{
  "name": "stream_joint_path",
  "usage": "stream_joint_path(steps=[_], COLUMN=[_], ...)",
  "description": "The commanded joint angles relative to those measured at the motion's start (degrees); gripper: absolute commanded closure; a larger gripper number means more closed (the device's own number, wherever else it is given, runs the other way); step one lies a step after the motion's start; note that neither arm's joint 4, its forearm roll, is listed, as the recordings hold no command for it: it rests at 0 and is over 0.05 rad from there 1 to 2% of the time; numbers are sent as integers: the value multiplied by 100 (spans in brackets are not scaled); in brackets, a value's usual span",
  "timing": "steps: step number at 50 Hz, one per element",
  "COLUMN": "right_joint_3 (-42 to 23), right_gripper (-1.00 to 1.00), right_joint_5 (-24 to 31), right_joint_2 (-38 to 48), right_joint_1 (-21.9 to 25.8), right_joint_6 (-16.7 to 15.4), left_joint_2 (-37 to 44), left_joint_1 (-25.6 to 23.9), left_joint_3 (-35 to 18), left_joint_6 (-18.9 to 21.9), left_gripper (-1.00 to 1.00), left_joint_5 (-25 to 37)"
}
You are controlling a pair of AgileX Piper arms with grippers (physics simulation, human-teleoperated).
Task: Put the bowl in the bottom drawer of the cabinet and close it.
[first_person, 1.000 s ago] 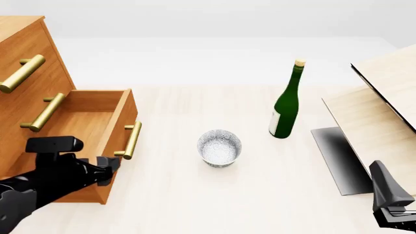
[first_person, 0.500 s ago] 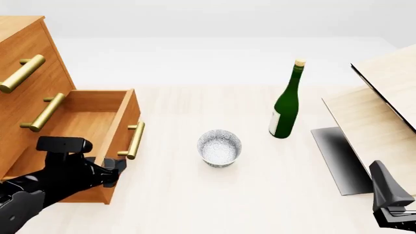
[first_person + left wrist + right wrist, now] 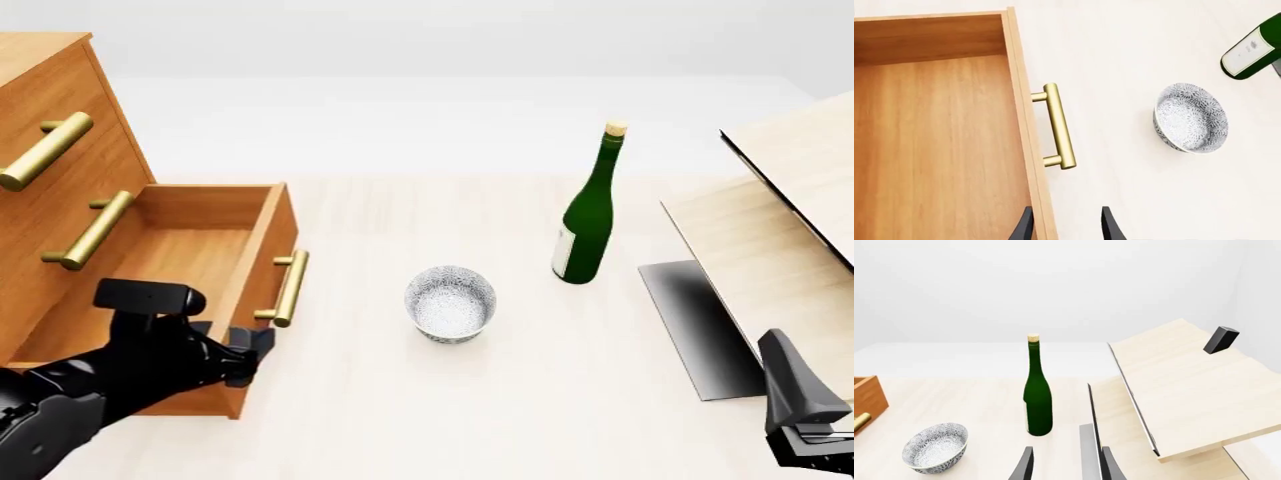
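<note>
Bowl [image 3: 451,303] sits right of the pulled-out bottom drawer [image 3: 187,265] so it's ready to grab; left gripper [image 3: 1066,226] fingers are apart, straddling the drawer front, right gripper [image 3: 1066,466] also parted.

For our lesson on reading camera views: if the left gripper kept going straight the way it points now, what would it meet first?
Most likely the front panel of the bottom drawer: the left gripper has one finger on each side of that panel's top edge. Depth is uncertain.

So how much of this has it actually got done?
Done: the bottom drawer stands pulled out and empty. In hand: nothing; the left gripper straddles the drawer's front edge. Left: the bowl sits on the table, then shutting the drawer.
</note>
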Motion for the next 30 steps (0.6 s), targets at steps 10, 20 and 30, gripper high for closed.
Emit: stream_joint_path(steps=[10,20,30], right_joint_3=[0,0,0], right_gripper=[-100,-100,-100], right_joint_5=[0,0,0], right_joint_2=[0,1,-1], right_joint_1=[-1,1,-1], right_joint_6=[0,-1,-1], left_joint_2=[133,210,240], left_joint_1=[-317,-477,-625], left_joint_3=[118,127,139], left_joint_6=[-188,-304,-430], left_gripper=[-100,-100,-100], left_joint_5=[-54,-165,-237])
